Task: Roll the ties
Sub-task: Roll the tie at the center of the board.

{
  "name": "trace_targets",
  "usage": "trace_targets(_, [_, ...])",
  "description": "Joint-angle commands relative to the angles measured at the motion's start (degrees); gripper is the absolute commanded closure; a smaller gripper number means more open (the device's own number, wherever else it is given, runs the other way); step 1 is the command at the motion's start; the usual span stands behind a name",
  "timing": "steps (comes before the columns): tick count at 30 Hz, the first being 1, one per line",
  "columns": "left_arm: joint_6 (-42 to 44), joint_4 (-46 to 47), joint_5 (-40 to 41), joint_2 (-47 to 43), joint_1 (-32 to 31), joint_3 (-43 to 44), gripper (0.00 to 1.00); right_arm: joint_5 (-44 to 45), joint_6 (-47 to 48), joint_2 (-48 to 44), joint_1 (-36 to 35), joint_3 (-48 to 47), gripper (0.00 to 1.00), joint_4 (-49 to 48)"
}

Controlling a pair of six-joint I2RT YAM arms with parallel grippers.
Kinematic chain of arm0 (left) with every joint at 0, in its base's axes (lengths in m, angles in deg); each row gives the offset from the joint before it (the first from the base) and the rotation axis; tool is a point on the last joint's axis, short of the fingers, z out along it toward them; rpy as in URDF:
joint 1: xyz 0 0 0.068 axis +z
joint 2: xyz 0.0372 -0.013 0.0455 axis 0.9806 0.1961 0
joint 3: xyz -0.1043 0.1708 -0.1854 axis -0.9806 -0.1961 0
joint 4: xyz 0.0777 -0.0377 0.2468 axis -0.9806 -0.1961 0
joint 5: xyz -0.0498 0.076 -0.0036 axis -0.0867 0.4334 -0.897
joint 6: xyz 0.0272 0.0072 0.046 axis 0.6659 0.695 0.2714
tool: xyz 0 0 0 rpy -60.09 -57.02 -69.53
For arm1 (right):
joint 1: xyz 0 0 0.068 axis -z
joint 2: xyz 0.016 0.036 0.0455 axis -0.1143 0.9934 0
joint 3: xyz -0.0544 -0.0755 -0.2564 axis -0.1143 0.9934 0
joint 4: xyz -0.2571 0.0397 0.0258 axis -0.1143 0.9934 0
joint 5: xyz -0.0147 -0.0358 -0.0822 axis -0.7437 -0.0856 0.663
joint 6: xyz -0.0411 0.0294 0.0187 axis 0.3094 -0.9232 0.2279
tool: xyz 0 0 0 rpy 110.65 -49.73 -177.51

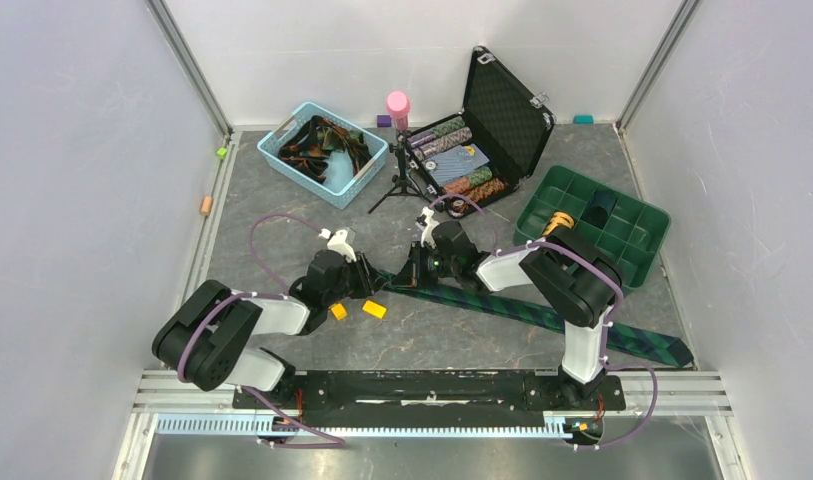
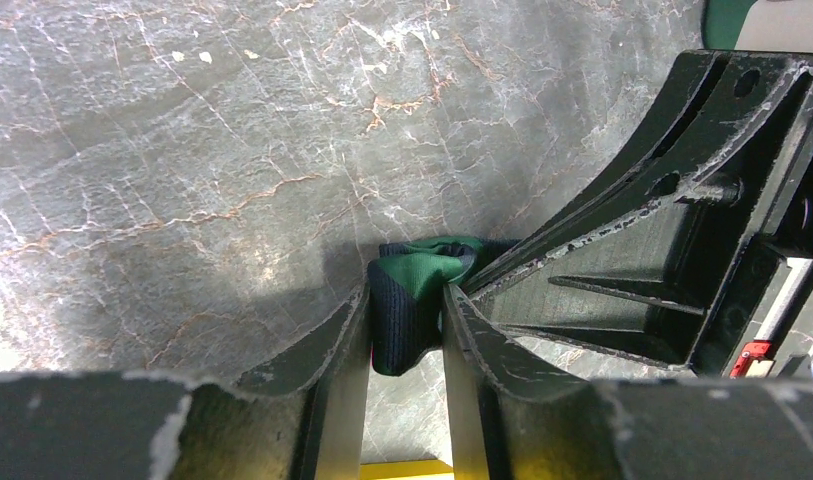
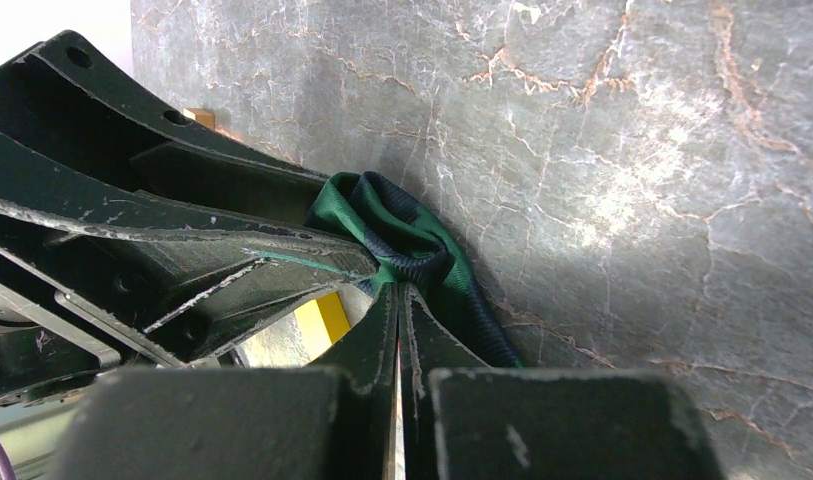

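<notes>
Green plaid tie (image 2: pixel 412 300) — end bunched between left jaws, right jaws closed

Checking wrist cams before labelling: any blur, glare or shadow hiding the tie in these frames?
Top external: even light, sharp, soft shadows only. Left wrist: plaid tie sharp, near fingers blurred, dark shadow on the table beside it. Right wrist: tie sharp, bright glare patch on the table at right, finger bases soft.
</notes>
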Motion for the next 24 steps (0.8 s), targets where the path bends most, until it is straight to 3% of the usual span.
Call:
trace_targets(1, [1.02,3.28,-0.32,0.35,0.08,1.26,0.62,2.2,1.76,0.72,-0.02,-0.25,1.0,2.49])
trace_targets(7, [0.8,3.2,0.12,-0.01,0.05,1.42,0.65,2.17,1.72,0.74,-0.02,-0.21,1.0,2.38])
trace_targets(16, [0.67,3.6,-2.0,-0.09,0.03,3.07,0.96,2.18,1.75,0.33,-0.02,-0.44,1.0,2.52])
trace_targets(24, [3.34,0.18,-2.88,-1.05,-0.21,4.67,0.98,3.42,3.7,-5.04,0.09,-1.6,0.93,5.16])
